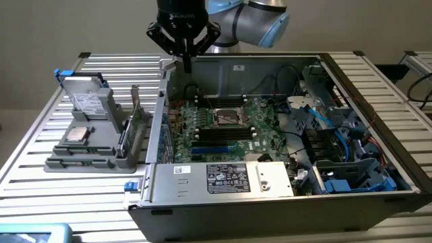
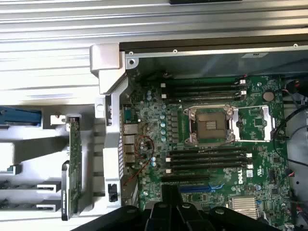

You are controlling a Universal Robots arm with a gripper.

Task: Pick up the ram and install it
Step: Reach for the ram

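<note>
The ram (image 1: pixel 124 135) stands on edge in the grey holder (image 1: pixel 88 163) on the exterior view's left, beside the open computer case (image 1: pixel 284 202). From the wrist it is seen edge-on as a thin dark strip. My gripper (image 1: pixel 187 63) hangs above the case's far corner, on the exterior view's left, well away from the ram. Its black fingers (image 2: pixel 171 195) are shut with nothing between them. Long black empty slots (image 1: pixel 223 132) (image 2: pixel 207 161) lie on the green motherboard next to the processor socket (image 2: pixel 211 125).
A taller green card with a metal bracket (image 1: pixel 135 109) (image 2: pixel 74 159) stands in the holder between the ram and the case wall. A drive (image 1: pixel 86 98) and a chip (image 1: pixel 76 134) also sit in the holder. Cables and blue parts (image 1: pixel 337 152) crowd the case's other side.
</note>
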